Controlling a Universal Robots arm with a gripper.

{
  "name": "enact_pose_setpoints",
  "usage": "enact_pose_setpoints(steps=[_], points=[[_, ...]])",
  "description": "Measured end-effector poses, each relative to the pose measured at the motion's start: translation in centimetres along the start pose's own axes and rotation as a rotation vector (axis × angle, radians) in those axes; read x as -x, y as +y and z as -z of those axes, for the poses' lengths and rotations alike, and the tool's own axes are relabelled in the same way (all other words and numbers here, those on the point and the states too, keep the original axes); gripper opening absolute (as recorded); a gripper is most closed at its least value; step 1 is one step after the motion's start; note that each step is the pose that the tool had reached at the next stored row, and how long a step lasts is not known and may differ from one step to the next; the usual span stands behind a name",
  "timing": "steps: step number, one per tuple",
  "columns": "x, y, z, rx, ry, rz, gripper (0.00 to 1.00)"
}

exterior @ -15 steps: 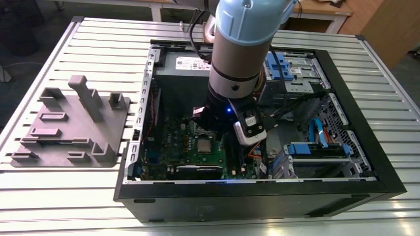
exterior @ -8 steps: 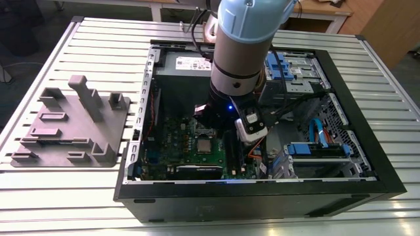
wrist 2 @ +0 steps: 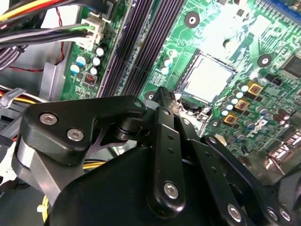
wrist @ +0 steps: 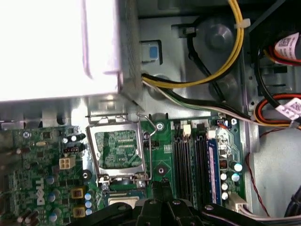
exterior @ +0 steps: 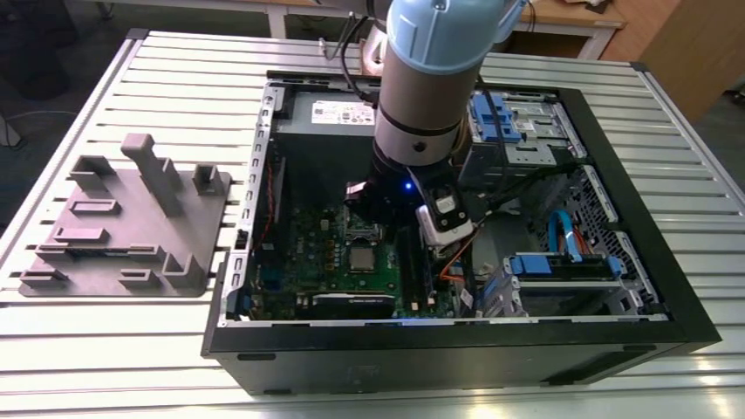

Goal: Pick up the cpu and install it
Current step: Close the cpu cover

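Silvery-grey metal, square and flat: the cpu point(exterior: 363, 256) lies in its socket near the middle of the green motherboard point(exterior: 305, 262), inside the open computer case point(exterior: 652, 262) on a slatted table point(exterior: 70, 349). In the exterior view the arm point(exterior: 431, 87) reaches down into the case, and its gripper point(exterior: 372, 218) hangs just above and beside the chip. A grey fixture point(exterior: 117, 218) sits on the table well apart, towards the exterior view's left. In the second wrist view the gripper point(wrist 2: 162, 96) shows its fingers drawn together to one narrow tip with nothing clamped. The cpu point(wrist 2: 207, 80) lies just beyond that tip, apart from it. Dark memory slots point(wrist 2: 138, 47) run along one side, small capacitors point(wrist 2: 237, 101) crowd the other, and bundled cables point(wrist 2: 33, 14) hang at the board's edge. In the first wrist view the socket's hinged frame point(wrist: 117, 148) stands swung open with its wire lever point(wrist: 149, 129) raised beside it. A strip of the cpu point(wrist: 121, 202) shows beneath the frame, close to the gripper point(wrist: 162, 182). A bright metal box point(wrist: 61, 47) and a yellow cable point(wrist: 230, 52) lie behind. Judged as an item, the chip is light, stiff and thin. Its smooth top is likely slippery and its underside contacts are fragile, so opposite edges are the sound place to hold it. Likely obstructions are the raised frame and lever, the memory slots, the capacitors, loose cables and the case walls.
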State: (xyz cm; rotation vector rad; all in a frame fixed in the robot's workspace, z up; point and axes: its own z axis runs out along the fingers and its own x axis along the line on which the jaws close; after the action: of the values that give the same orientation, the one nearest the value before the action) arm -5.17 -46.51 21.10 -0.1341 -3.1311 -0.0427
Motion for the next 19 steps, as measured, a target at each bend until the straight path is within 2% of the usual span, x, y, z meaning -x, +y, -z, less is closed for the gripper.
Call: enact_pose_setpoints(steps=[14, 19], points=[[0.03, 0.3, -0.2, 0.0018, 0.0, 0.0, 0.1], [0.51, 0.44, -0.34, 0.0041, 0.0003, 0.003, 0.1]])
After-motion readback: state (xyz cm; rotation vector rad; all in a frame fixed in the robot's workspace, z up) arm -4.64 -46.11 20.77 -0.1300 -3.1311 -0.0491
